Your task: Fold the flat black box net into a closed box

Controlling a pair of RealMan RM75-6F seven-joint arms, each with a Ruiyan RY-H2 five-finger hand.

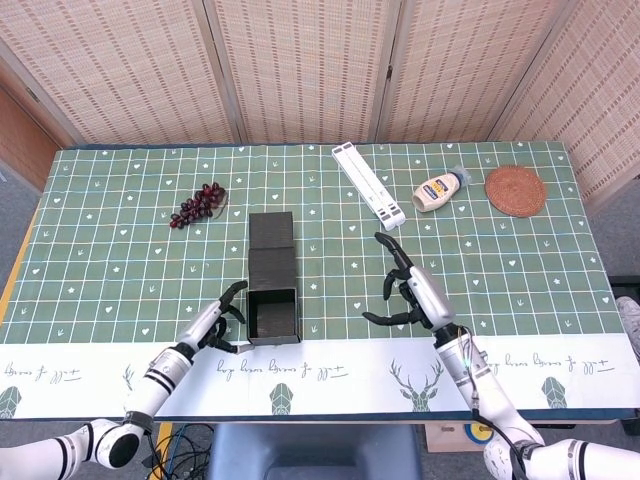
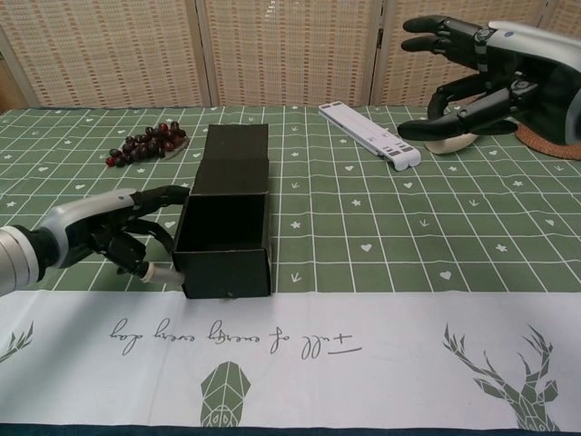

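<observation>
**Head view and chest view: black box partly folded, hands on either side**

Head view shows the black cardboard box [image 1: 272, 283] lying near the front edge of the green patterned tablecloth [image 1: 120, 250], just behind its white printed border. Its near part stands folded into an open-topped tray with upright walls; its far part is raised above the cloth behind, as a lid panel extending away from the robot. In the chest view the tray's dark interior faces upward and the lid panel [image 2: 233, 159] rises slightly behind it.

Left hand [image 2: 118, 232]: low at the table surface, directly beside the tray's left wall. Its fingers are curled, with the fingertips [image 2: 172, 193] reaching the upper left edge of the tray; whether they press on the wall cannot be told. It holds nothing.

Right hand [image 1: 410, 290]: raised above the cloth, well apart from the box on its right side, fingers spread and slightly bent, holding nothing.

Behind the box: a bunch of dark red grapes [image 1: 198, 204] to the left; a white slotted plastic strip [image 1: 368, 184], a pale squeeze bottle with a yellow label [image 1: 440, 190] and a round woven brown coaster [image 1: 515, 190] to the right. Folding cane screens [image 1: 300, 70] stand beyond the table.
</observation>
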